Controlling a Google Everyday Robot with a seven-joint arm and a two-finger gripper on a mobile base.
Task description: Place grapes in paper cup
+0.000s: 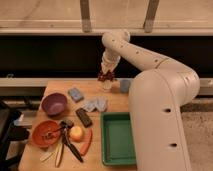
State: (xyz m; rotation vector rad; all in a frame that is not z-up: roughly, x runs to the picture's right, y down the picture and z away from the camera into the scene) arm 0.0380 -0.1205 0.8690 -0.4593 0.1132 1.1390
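Gripper [106, 75] at counter [50, 95] far edge, fingers releasing grapes [105, 76], directly above paper cup [106, 85]. Grapes likely light, soft, bruisable; grip at cluster top, release gently.

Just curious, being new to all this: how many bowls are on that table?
2. A purple bowl at the table's left and an orange-red bowl nearer the front-left corner. The gripper releases the grapes over the paper cup, far from both.
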